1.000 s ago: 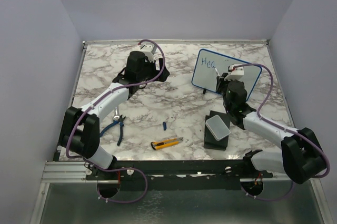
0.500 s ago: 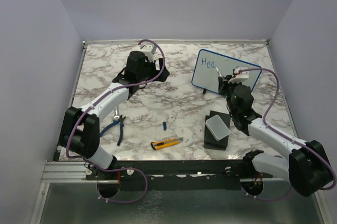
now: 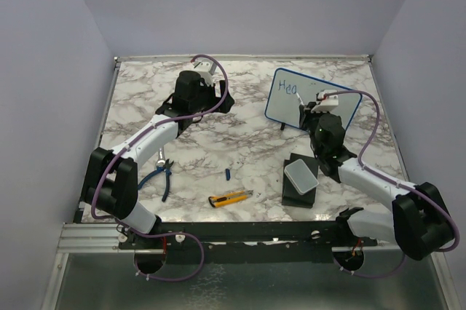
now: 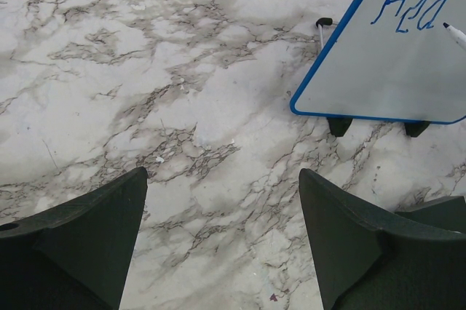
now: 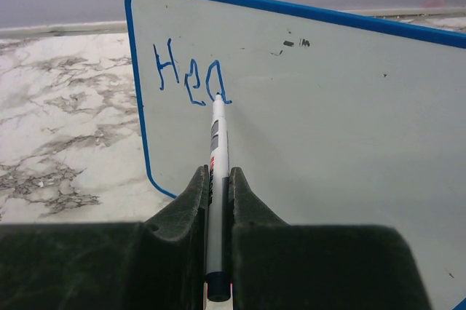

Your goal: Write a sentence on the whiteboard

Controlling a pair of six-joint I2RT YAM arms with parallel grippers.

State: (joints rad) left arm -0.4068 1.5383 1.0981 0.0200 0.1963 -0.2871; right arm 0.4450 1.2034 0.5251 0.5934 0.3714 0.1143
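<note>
Whiteboard on small black feet stands near the far right corner of the marble tabletop, leaning back a little, its writing face turned toward the near edge where the arms are bolted. Its long axis runs roughly along the far edge, the right end swung somewhat nearer. The sentence so far reads three blue letters in the upper left corner of the board.

The marker lies clamped lengthwise in the closed right gripper, pointing away from the near edge, its tip at the foot of the third letter; whether it touches cannot be told.

The step in hand appears to be forming the next letter. Done well, it likely calls for light, even pressure, since a hard push could tip or slide the propped board, and for strokes stepping rightward along the first letters' line at matching height.

Left of the board, the left gripper hovers over bare marble by the far edge, jaws wide apart and holding nothing. A pale grey box, a utility knife and pliers lie toward the near edge.
</note>
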